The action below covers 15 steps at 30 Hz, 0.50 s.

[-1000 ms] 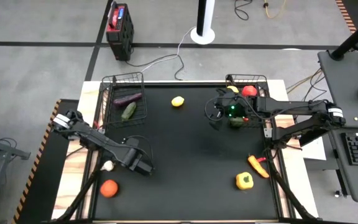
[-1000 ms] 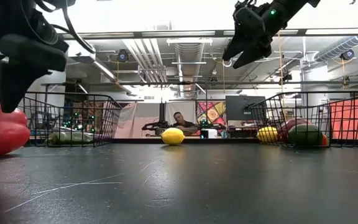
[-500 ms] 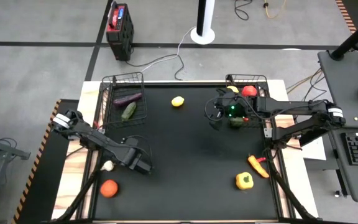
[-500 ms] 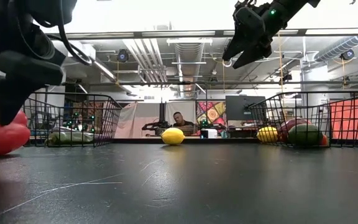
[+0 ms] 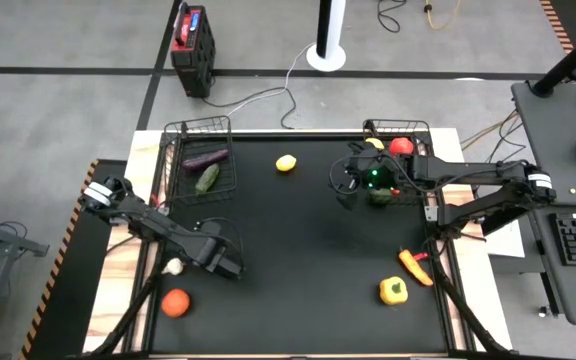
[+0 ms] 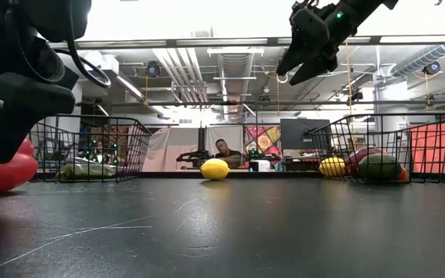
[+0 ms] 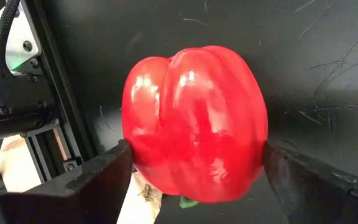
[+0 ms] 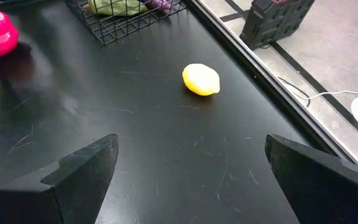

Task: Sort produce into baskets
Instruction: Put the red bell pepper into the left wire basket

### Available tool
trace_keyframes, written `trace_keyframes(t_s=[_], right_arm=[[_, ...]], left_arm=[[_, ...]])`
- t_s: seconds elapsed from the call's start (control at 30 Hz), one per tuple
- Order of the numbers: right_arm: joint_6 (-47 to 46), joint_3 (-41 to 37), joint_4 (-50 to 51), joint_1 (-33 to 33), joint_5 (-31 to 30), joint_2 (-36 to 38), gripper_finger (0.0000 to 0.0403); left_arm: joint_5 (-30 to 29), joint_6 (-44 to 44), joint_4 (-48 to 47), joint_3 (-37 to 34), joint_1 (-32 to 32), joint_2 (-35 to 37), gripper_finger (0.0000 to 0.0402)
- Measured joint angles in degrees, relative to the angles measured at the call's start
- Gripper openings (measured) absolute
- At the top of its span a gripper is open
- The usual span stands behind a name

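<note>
A red pepper (image 5: 175,302) lies on the black table near its front left corner, with a white garlic (image 5: 173,266) to its left. My left gripper (image 5: 223,262) hangs open a little above the table beside the pepper; in the left wrist view its fingers (image 7: 92,180) stand on either side of the pepper (image 7: 194,124) without touching it. My right gripper (image 5: 346,180) is open and empty, high above the table next to the right basket (image 5: 423,135). A lemon (image 5: 286,163) lies on the table at the back middle. The left basket (image 5: 173,150) holds an eggplant and a cucumber.
A yellow pepper (image 5: 393,291) and a red-orange piece (image 5: 415,267) lie at the front right. The right basket holds a lemon, a red tomato and a green piece. A red-and-black box (image 5: 193,38) stands on the floor beyond the table.
My left gripper has come down a little toward the red pepper, staying open. Nothing else has moved.
</note>
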State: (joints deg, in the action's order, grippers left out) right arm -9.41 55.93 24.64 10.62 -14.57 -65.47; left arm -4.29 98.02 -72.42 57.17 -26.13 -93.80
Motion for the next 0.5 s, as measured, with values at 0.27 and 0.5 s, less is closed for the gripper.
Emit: trace_keyframes(t_s=[0.27, 0.5], right_arm=[[0.0, -0.01, 0.0, 0.0, 0.0, 0.0, 0.0396], [-0.02, -0.01, 0.05, 0.0, 0.0, 0.0, 0.0396]], left_arm=[[-0.38, -1.23, 0.07, 0.4, -0.04, -0.12, 0.0315], [-0.68, -3.7, 0.22, 3.09, -0.02, -0.24, 0.031]])
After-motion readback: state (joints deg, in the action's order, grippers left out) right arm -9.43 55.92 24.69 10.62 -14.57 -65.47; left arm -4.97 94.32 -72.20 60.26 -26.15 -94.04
